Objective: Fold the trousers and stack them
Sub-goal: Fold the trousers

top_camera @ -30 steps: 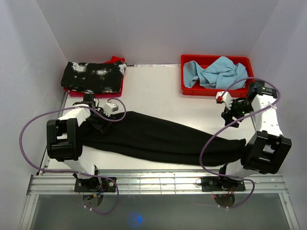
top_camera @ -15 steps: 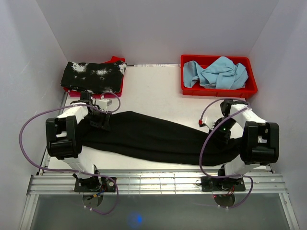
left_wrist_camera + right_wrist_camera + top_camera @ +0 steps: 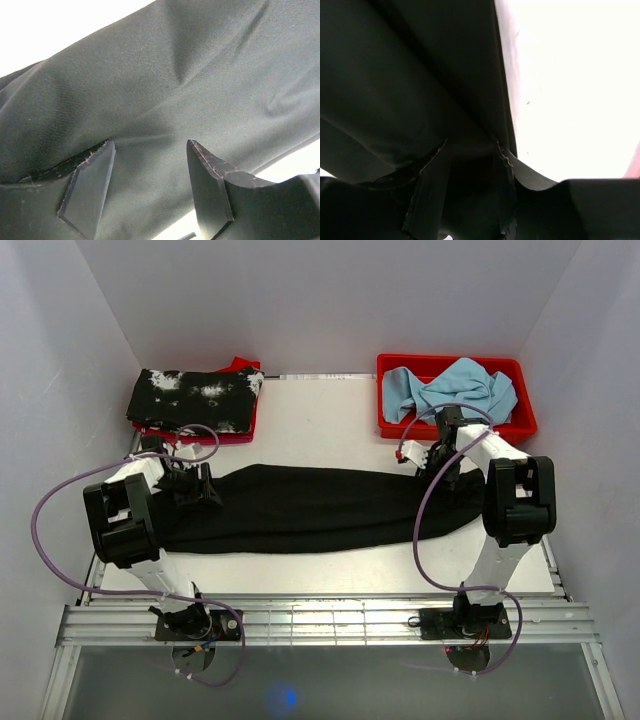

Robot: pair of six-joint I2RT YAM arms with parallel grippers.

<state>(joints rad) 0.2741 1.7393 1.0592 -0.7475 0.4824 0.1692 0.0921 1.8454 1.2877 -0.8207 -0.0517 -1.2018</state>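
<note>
The black trousers (image 3: 320, 510) lie stretched nearly level across the middle of the table. My left gripper (image 3: 203, 485) is low on their left end. In the left wrist view (image 3: 150, 145) its jaws stand apart, with smooth fabric (image 3: 200, 65) spread flat between and beyond them. My right gripper (image 3: 437, 462) is at the trousers' right end, just in front of the red bin. In the right wrist view (image 3: 471, 145) its fingers are part open on dark fabric (image 3: 420, 65), and a flap hangs over the right finger.
A red bin (image 3: 381, 400) at the back right holds a crumpled light-blue cloth (image 3: 455, 390). A folded black garment with white splotches (image 3: 195, 400) lies on a red tray at the back left. White walls close in on three sides.
My right gripper dropped onto the trousers' right end, took hold and pulled it up toward the red bin. The trousers swung from a slant to nearly level. The left gripper shifted slightly left.
</note>
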